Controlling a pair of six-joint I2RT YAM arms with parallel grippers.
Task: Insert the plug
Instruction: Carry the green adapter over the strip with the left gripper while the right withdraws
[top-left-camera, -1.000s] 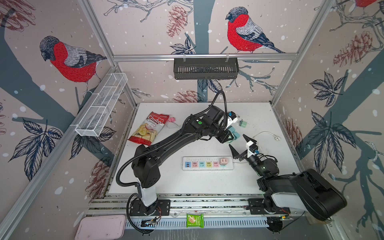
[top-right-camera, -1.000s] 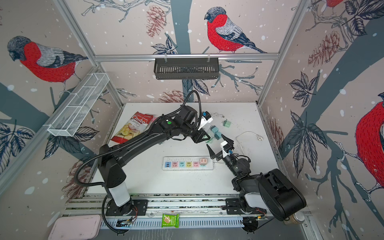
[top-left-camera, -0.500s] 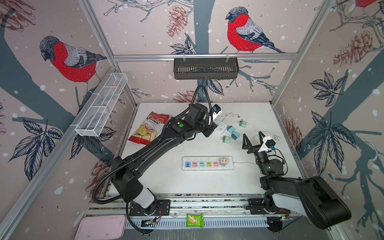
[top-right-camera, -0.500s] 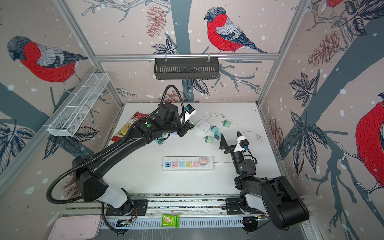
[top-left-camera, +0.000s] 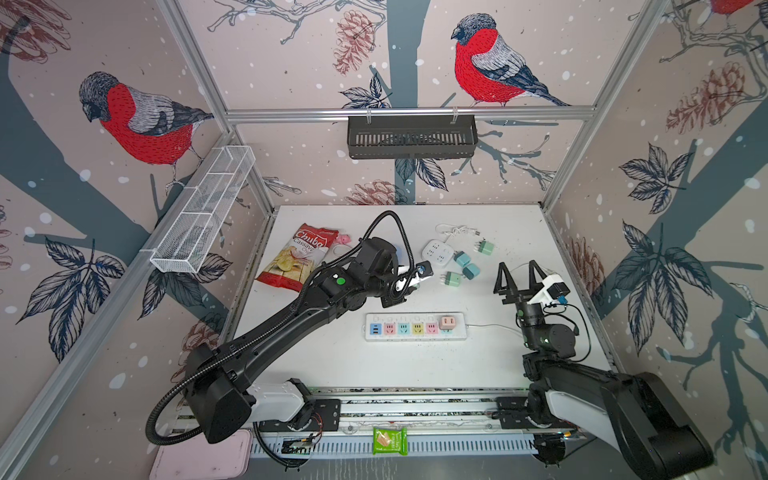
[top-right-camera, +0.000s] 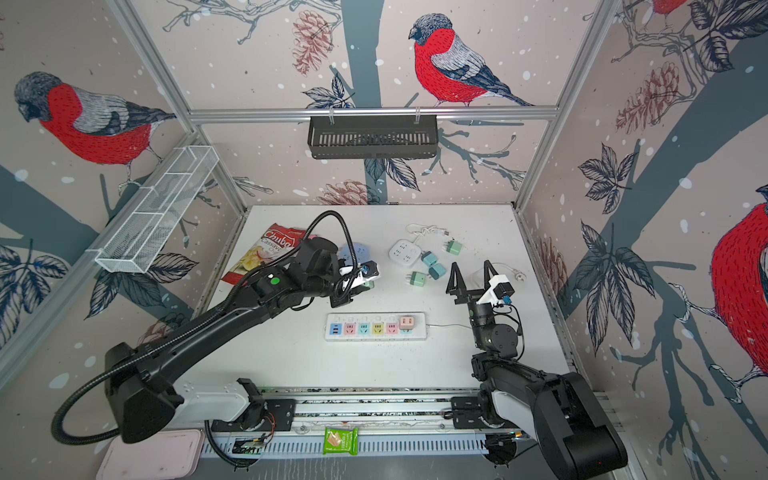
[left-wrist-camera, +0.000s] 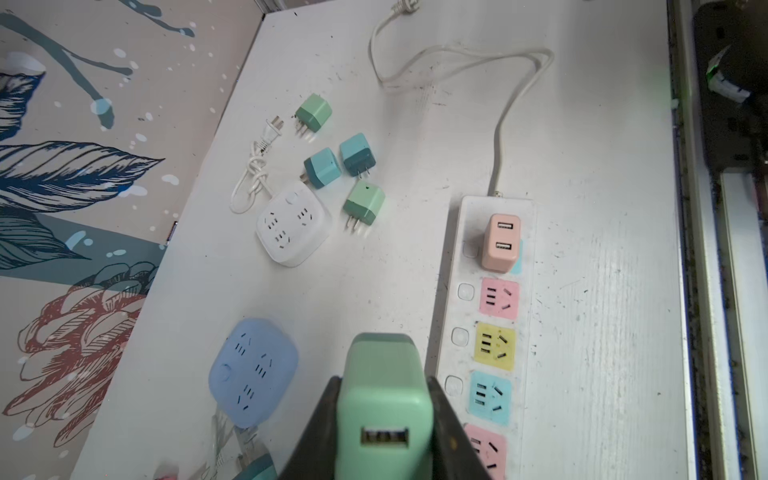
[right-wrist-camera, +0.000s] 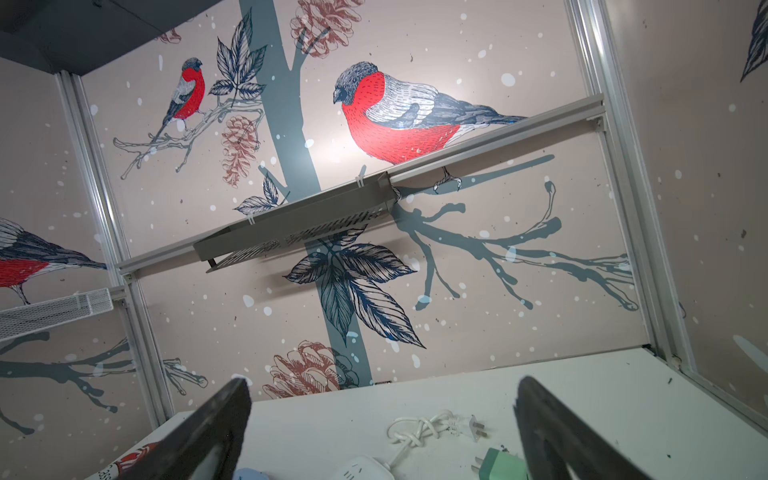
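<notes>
Filling the floor of the bird-papered booth, the white counter (top-left-camera: 332, 365) carries everything. The left arm (top-left-camera: 286, 322) reaches long across it from the near rail toward the middle. The right arm (top-left-camera: 582, 380) sits folded on its own side with its wrist turned upward.

A red chip bag (top-left-camera: 301, 257) lies at the far left of the counter, partly hidden behind the left arm in the top right view. The power strip (top-left-camera: 415, 337) lies crosswise in the middle, nearer the front, and its thin cord runs off to the right. A pink adapter (top-left-camera: 447, 322) is seated in the strip's rightmost socket, while the other coloured sockets show their slots.

Behind the strip sits a white socket block (top-left-camera: 438, 252) with a knotted cord. A blue socket block (left-wrist-camera: 253, 372) lies to its left, mostly covered by the left wrist in the top views. Four loose plugs (left-wrist-camera: 365, 203), two green and two teal, cluster just beside the white block.

The left fingers (left-wrist-camera: 320, 436) are clamped on either side of the green plug (left-wrist-camera: 384, 399). Its USB port faces the wrist camera and its prongs are out of sight. The plug is held above the counter on the far side of the strip, between the strip and the blue block, and it does not touch the strip.

The right fingers (top-left-camera: 505, 276) stand spread wide with nothing between them, pointing up toward the back wall.
</notes>
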